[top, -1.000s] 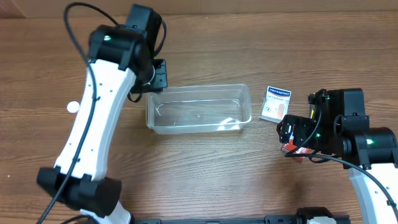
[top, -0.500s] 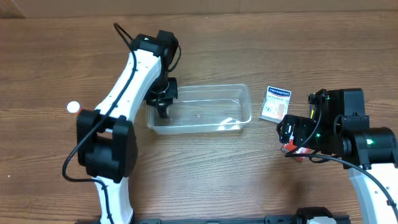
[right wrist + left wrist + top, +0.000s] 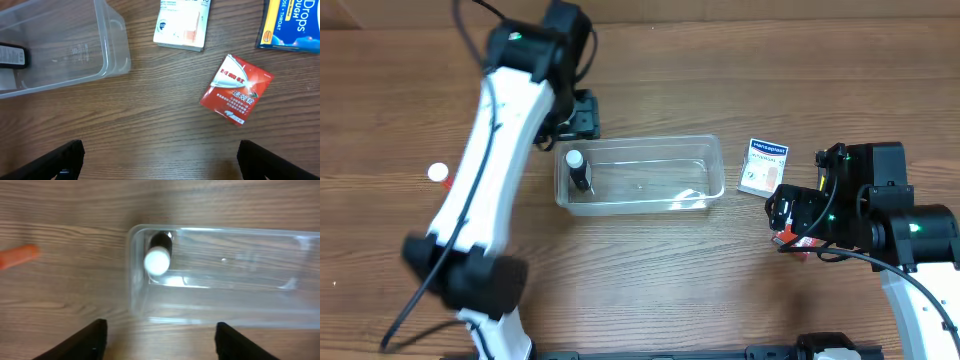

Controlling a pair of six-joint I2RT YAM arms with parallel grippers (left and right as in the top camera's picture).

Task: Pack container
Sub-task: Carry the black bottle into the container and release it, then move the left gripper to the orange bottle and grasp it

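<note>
The container sits mid-worktop, with a small white-capped bottle in its left end. The left fingers are spread wide and empty near that end. The right fingers, also wide and empty, hover near a red packet and a white box.

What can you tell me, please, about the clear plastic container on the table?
The container is a clear plastic rectangular tub with rounded corners and a rim, open-topped, sitting upright, long side left to right, on the wooden table. A small dark bottle with a white cap sits inside at its left end; otherwise it is empty.
</note>
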